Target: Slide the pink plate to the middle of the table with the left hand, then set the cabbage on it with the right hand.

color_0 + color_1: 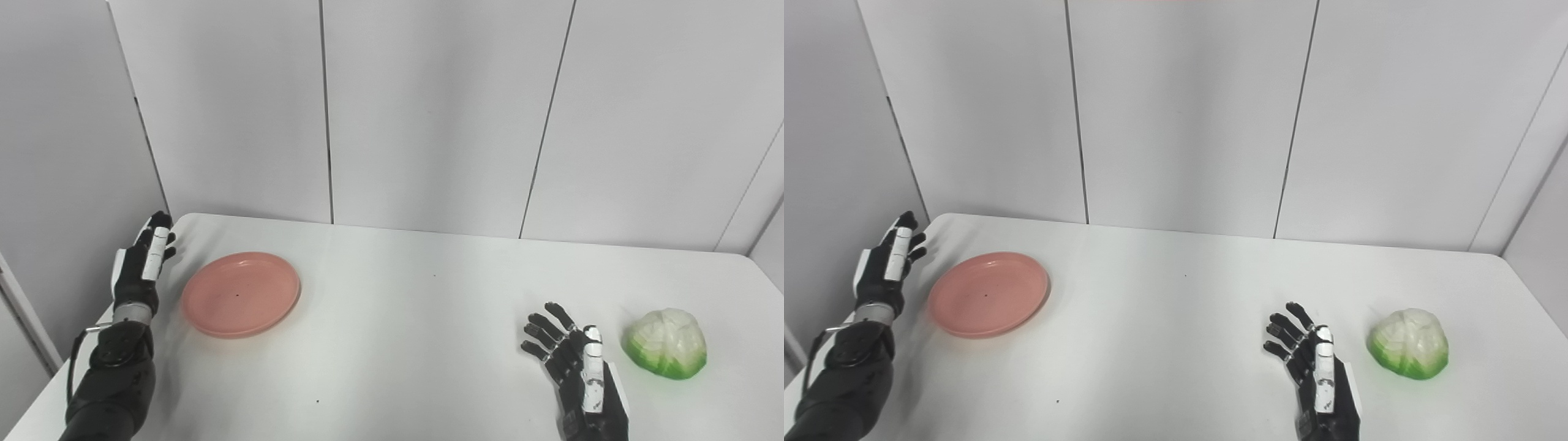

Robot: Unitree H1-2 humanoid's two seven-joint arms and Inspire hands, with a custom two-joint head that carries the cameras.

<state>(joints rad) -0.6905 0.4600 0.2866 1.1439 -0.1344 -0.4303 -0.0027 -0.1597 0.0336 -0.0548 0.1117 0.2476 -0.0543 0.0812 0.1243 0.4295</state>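
Beside the pink plate (241, 294), the left hand (142, 266) hovers, fingers released; the right hand (576, 367), fingers spread, waits near the cabbage (666, 343).

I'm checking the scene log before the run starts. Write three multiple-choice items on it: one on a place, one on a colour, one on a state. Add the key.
1. Where does the cabbage lie on the table?
A. Near the right side, beside the right hand
B. On the plate
C. At the far left corner

2. What colour is the plate?
A. Blue
B. Pink
C. Yellow

3. What is the state of the left hand?
A. Closed on the cabbage
B. Lifting the plate off the table
C. Open, left of the plate, holding nothing

Key: 1 A, the cabbage sits just right of the right hand; 2 B, the dish is plainly pink; 3 C, its fingers are extended and apart from the rim.
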